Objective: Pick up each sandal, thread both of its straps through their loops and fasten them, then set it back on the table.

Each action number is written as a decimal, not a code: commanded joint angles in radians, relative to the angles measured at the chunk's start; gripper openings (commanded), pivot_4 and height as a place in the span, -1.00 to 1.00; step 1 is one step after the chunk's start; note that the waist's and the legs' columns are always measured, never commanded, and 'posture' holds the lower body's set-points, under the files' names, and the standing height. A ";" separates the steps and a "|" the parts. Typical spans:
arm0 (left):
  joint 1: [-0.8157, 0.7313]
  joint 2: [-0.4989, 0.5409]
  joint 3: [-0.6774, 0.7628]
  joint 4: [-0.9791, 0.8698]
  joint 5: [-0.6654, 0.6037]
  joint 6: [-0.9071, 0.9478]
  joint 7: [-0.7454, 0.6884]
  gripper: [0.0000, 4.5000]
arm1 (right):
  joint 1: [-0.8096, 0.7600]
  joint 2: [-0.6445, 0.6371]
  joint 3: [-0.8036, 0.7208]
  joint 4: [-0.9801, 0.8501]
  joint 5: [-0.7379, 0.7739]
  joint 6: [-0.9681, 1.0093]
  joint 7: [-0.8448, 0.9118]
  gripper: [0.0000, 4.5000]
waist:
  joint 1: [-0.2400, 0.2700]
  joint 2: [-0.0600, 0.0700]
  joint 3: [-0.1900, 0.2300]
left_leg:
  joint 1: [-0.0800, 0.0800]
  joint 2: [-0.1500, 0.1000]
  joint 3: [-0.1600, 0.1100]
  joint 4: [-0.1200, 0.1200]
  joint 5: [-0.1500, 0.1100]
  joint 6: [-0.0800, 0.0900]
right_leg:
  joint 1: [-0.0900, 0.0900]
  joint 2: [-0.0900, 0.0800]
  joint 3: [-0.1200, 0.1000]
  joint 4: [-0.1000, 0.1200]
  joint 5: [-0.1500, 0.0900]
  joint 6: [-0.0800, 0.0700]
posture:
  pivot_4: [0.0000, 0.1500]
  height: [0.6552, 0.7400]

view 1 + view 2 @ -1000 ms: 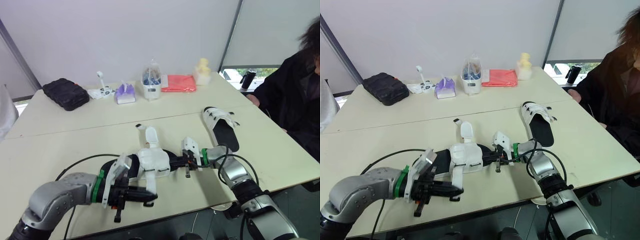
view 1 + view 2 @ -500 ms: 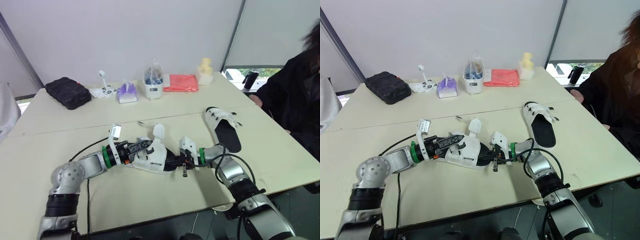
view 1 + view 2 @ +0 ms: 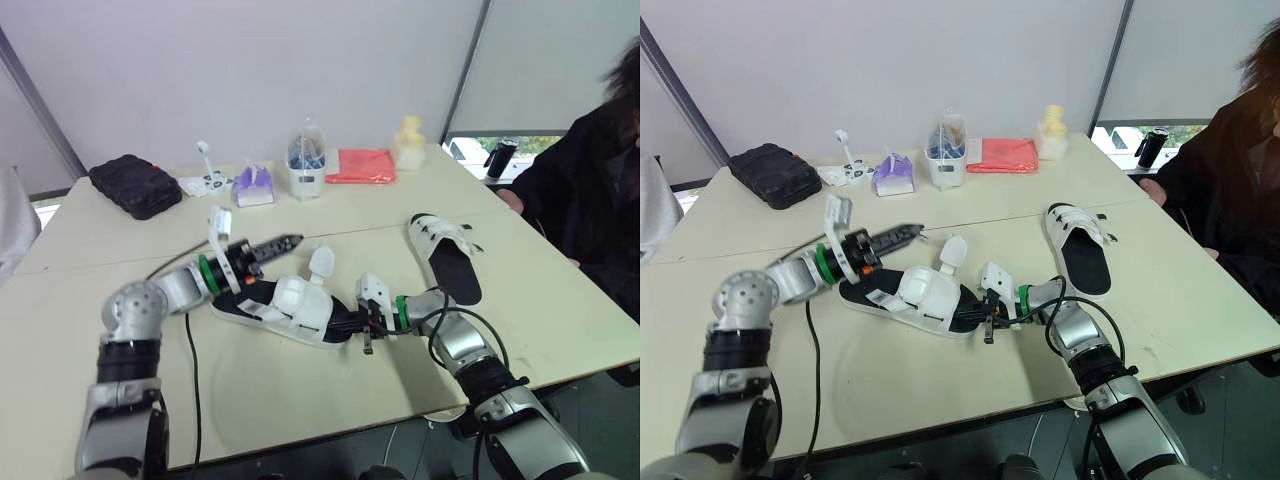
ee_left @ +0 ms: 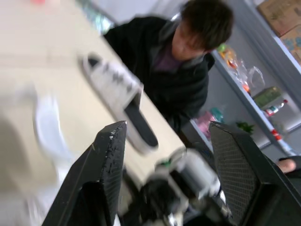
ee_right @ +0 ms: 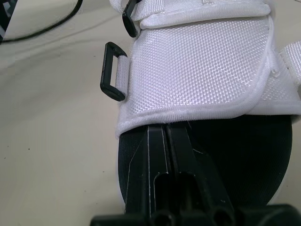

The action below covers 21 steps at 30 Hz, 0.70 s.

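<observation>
Right hand (image 5: 167, 134), fingers together, pressed the sandal (image 3: 290, 305) onto the surface (image 3: 300, 390), seemingly steadying it; left hand (image 3: 292, 240), fingers apart, hovered by the loose strap (image 3: 321, 262)

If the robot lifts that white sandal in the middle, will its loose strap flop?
Probably: the white fabric sandal with black sole has a loose strap curling upward, so likely floppy. Lying flat, it probably won't roll.
</observation>
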 commanded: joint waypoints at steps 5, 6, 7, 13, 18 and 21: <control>-0.031 0.228 -0.146 0.040 0.342 -0.310 -0.293 0.30 | 0.038 -0.012 0.043 0.057 -0.057 0.023 -0.012 -1.00 | -0.006 0.001 0.000 | 0.000 0.000 0.000 -0.001 0.001 -0.002 | 0.000 0.000 0.000 0.000 0.000 0.000 | 1.00 1.00; 0.041 0.281 -0.183 -0.015 0.398 -0.356 -0.332 0.30 | 0.039 -0.014 0.043 0.058 -0.057 0.020 -0.012 -1.00 | -0.008 0.001 0.000 | 0.000 0.000 0.001 -0.002 0.001 -0.002 | 0.000 0.000 0.001 0.000 0.000 0.000 | 1.00 1.00; 0.125 0.332 -0.203 -0.079 0.426 -0.377 -0.374 0.30 | 0.040 -0.015 0.043 0.059 -0.058 0.018 -0.012 -1.00 | -0.012 0.002 0.000 | 0.000 0.000 0.001 -0.002 0.001 -0.001 | -0.001 0.000 0.001 0.000 0.000 0.000 | 1.00 1.00; 0.337 0.357 -0.031 -0.240 0.206 -0.119 -0.323 0.30 | 0.040 -0.016 0.045 0.071 -0.060 0.005 -0.009 -1.00 | 0.002 -0.003 0.002 | -0.001 0.001 -0.002 -0.002 -0.002 0.003 | -0.002 0.000 0.000 0.000 0.000 -0.001 | 1.00 1.00; 0.548 0.296 0.072 -0.406 0.091 -0.005 -0.216 0.30 | 0.038 -0.014 0.047 0.081 -0.060 -0.004 -0.008 -1.00 | -0.004 0.004 0.001 | 0.001 0.001 -0.001 -0.002 -0.002 0.003 | 0.001 -0.001 0.000 -0.001 0.000 -0.001 | 1.00 1.00; 0.615 0.235 0.093 -0.470 0.061 0.006 -0.143 0.30 | 0.040 -0.016 0.049 0.081 -0.060 -0.005 -0.002 -1.00 | 0.000 0.002 0.001 | 0.000 0.002 -0.001 -0.002 -0.002 0.003 | -0.001 -0.001 0.001 0.000 0.000 -0.001 | 1.00 1.00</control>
